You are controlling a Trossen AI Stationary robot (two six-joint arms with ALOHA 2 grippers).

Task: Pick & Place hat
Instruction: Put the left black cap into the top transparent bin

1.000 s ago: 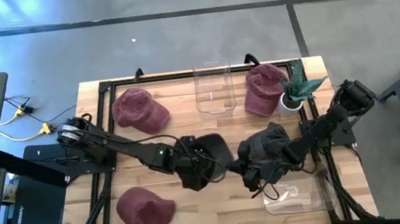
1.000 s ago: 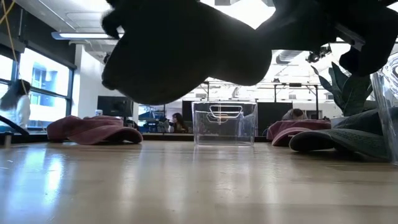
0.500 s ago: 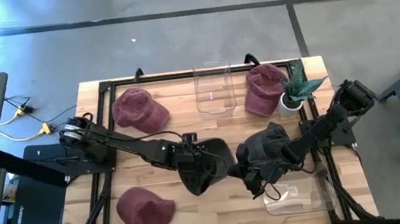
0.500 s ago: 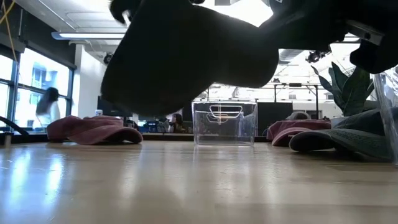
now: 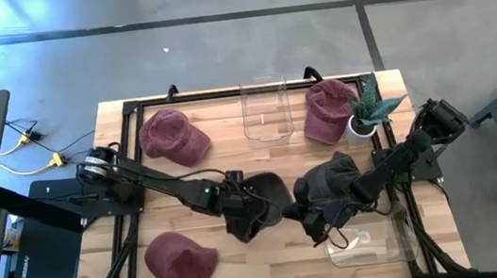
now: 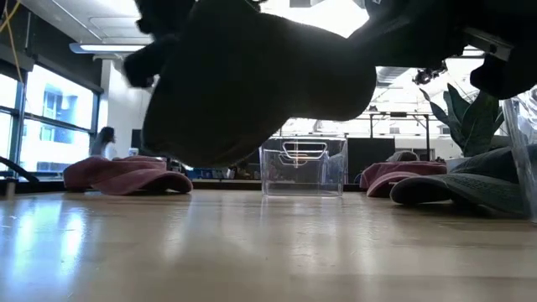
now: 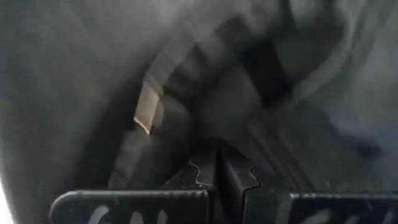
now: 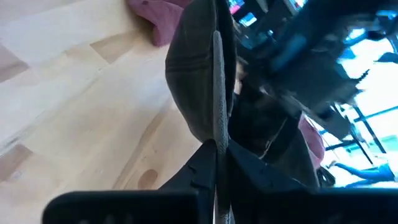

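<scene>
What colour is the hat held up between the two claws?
Dark grey hat, clearest in the high view.

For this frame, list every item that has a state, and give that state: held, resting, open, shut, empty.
dark hat: lifted off the table, held from both sides
left gripper: shut on the dark hat
right gripper: shut on the dark hat's edge
second dark hat: resting on the table
three maroon hats: lying on the table, untouched
far clear bin: upright, empty
near clear bin: by the right arm, contents unclear
potted plant: upright
</scene>
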